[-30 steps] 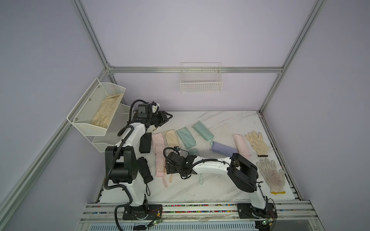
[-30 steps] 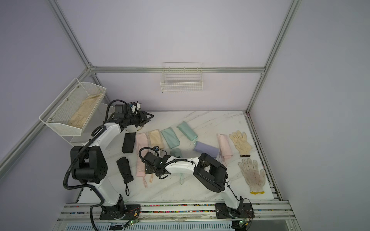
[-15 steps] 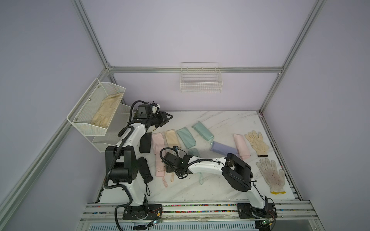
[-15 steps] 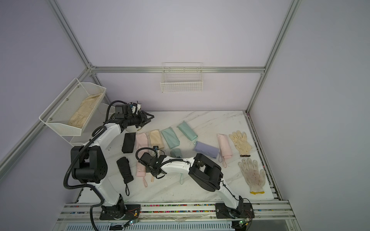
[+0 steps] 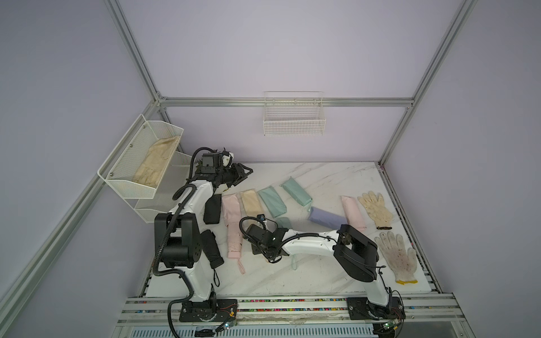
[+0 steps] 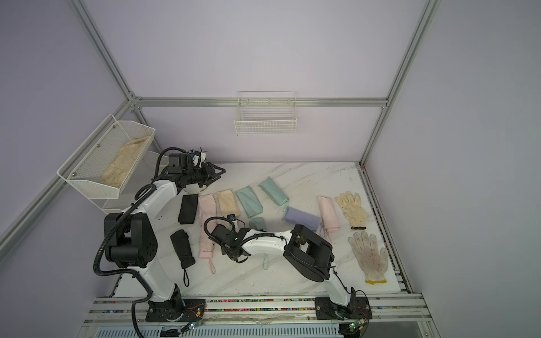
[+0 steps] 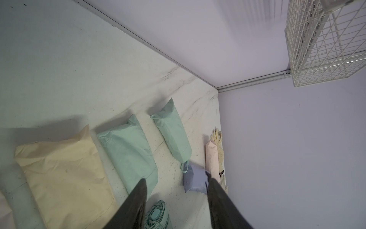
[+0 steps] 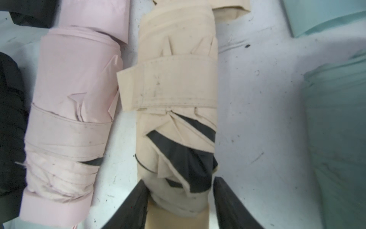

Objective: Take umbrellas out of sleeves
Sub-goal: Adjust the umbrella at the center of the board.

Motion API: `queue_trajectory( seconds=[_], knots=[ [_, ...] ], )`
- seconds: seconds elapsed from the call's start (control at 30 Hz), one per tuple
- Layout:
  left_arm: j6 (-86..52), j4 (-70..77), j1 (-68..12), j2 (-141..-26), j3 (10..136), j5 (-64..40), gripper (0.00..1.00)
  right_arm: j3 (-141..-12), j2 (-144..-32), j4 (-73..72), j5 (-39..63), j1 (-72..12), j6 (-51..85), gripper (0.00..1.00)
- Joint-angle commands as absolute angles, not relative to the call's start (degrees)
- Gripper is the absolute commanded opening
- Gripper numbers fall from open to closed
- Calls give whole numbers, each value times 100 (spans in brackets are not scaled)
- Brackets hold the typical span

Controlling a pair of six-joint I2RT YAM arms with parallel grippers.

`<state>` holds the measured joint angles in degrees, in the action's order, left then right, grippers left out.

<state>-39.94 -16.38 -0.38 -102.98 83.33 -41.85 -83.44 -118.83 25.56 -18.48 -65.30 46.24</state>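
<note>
Beige cloth (image 5: 155,165) in mesh basket (image 5: 128,187); right pincer (image 8: 180,183) on yellow umbrella (image 8: 176,83).

Pale yellow umbrella (image 8: 174,89), pink umbrella (image 8: 69,119)

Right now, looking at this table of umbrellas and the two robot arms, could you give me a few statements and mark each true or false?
1. The right gripper straddles the yellow umbrella near one end. True.
2. The left gripper is clamped on an umbrella. False: its fingers are apart with nothing between them.
3. The black umbrella lies bare on the table. True.
4. The lilac sleeve sits in the mesh shelf. False: it lies on the table; the shelf holds a beige cloth.
</note>
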Motion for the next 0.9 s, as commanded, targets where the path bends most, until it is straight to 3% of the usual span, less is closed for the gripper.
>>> queue_trajectory(
  seconds=[0.0,0.07,0.23,0.33,0.5,0.7,0.87],
  knots=[
    [-4052,-1406,0,-10332,8180,-4307,50,-8123,-11880,3077,-1863,-6521,4497,53],
    [-4052,-1410,0,-10335,8174,-4307,50,-8104,-11844,3081,-1872,-6521,4506,54],
    [-4013,-1406,0,-10280,8153,-4233,50,-8120,-11526,3086,-1863,-6521,4474,75],
    [-3981,-1411,1,-10237,8139,-4209,50,-8099,-11086,3093,-1854,-6463,4338,79],
    [-3999,-1413,0,-10269,8136,-4228,49,-7623,-10008,3060,-1619,-5846,4155,80],
    [-4076,-1381,-4,-10366,8119,-4284,50,-6573,-8653,3053,-1523,-4452,3915,80],
    [-4088,-1353,-74,-10344,8091,-4311,50,-6156,-8193,3123,-1243,-3214,3691,80]
  ],
)
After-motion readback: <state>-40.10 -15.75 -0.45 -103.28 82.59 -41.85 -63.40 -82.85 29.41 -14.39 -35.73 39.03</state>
